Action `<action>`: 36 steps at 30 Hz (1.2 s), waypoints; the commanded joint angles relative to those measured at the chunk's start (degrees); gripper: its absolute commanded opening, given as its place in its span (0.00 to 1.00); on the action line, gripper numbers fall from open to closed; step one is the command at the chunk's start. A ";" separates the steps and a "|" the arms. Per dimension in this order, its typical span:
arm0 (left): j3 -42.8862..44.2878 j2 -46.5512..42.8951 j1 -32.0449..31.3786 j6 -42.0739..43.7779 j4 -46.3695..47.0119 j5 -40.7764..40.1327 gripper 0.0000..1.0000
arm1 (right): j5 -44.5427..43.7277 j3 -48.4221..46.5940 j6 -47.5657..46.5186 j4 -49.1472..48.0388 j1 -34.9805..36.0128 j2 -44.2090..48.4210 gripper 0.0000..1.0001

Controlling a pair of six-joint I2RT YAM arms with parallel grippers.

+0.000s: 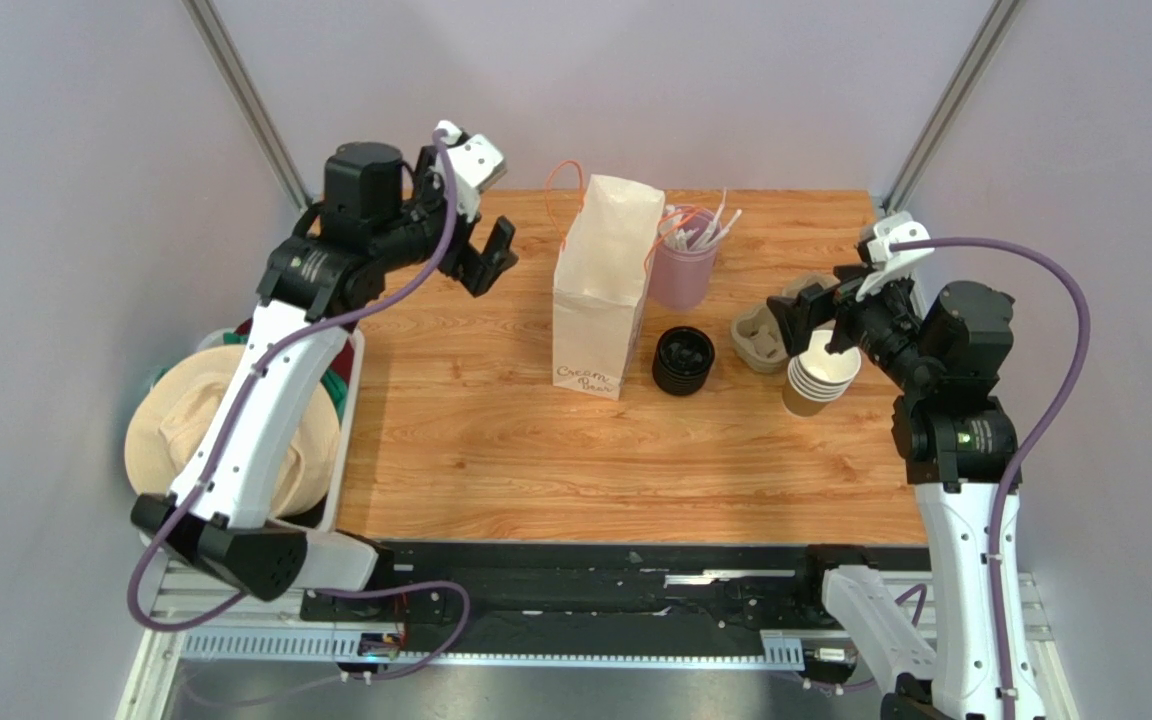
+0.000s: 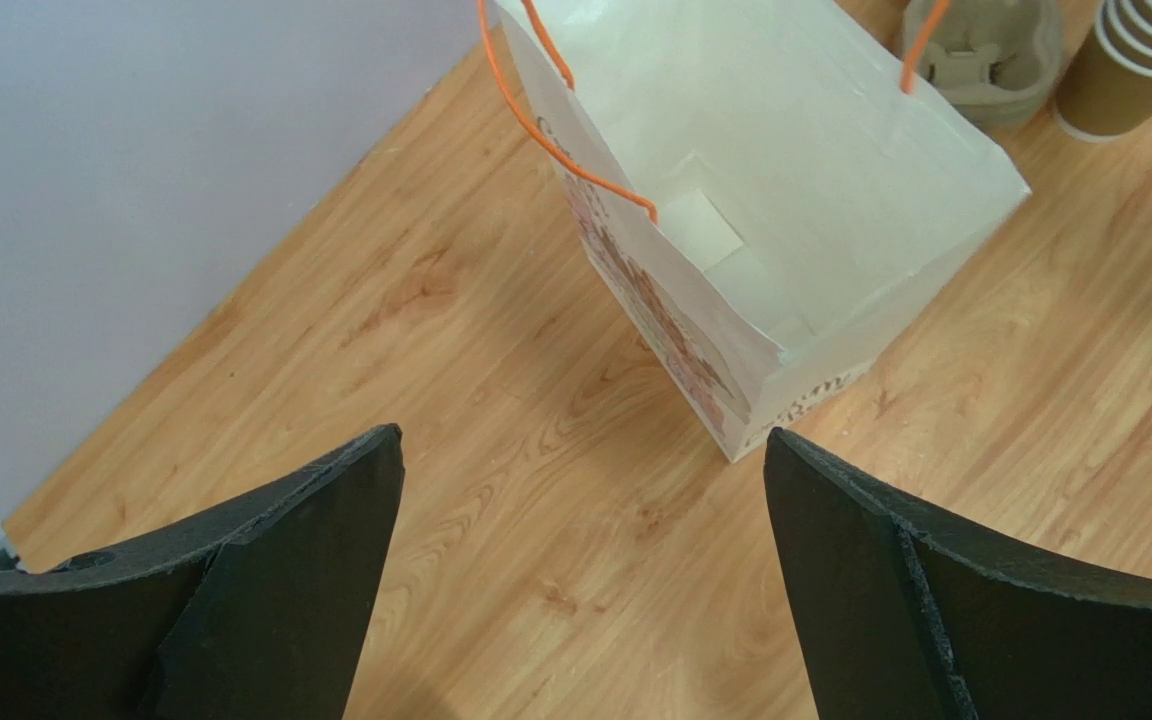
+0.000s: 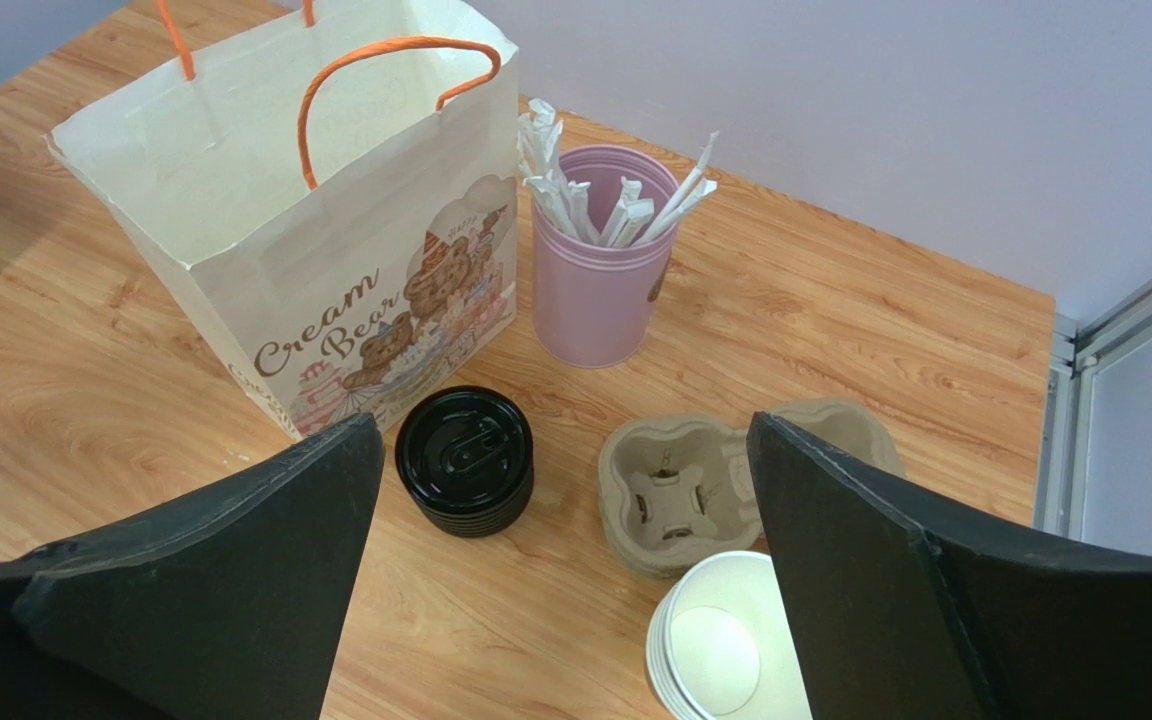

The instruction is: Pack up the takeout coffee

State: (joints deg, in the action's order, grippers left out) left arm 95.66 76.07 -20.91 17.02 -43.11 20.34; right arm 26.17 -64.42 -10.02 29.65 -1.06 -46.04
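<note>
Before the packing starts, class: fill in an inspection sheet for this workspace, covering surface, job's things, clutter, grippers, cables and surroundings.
Surface: wooden tabletop, no stains seen.
Job's things: white paper bag with orange handles upright, open, nothing inside; what looks like a short stack of round black plastic lids beside it; no lidded brown cup seen.
Clutter: pink cup of white sticks; beige pulp cup carrier; nested brown paper cups.
Grippers: left gripper open, empty, left of the bag; right gripper open, empty, above carrier and cups.
Cables: purple cable along each arm, none on the tabletop.
Surroundings: pale walls; white bin off the left edge.
</note>
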 commanded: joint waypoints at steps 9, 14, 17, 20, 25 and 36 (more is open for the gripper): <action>17.63 17.87 -2.65 -5.32 -1.18 -2.50 0.99 | -4.98 1.31 -1.41 -5.30 -0.08 -0.01 0.99; 17.64 20.95 -4.49 -6.12 -1.01 -1.88 0.99 | -9.64 2.28 -0.53 -7.76 -0.17 -0.71 0.98; 17.55 22.36 -5.37 -6.21 -1.01 -2.32 0.99 | -10.70 2.72 -0.61 -8.38 -0.08 -0.98 0.98; 17.55 23.59 -6.07 -6.12 -0.83 -3.72 0.99 | -10.70 2.99 -0.61 -8.55 -0.08 -1.07 0.98; 17.20 24.82 -6.78 -6.20 -0.83 -4.34 0.95 | -11.06 3.16 -0.70 -8.82 -0.08 -1.42 0.98; 15.96 26.32 -9.15 -4.62 -1.27 -8.12 0.55 | -11.32 3.43 -0.88 -8.99 -0.08 -1.33 0.98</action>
State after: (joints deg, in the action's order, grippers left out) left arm 111.37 101.67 -29.15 11.97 -44.38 14.31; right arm 15.88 -61.01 -10.55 23.40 -1.06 -47.59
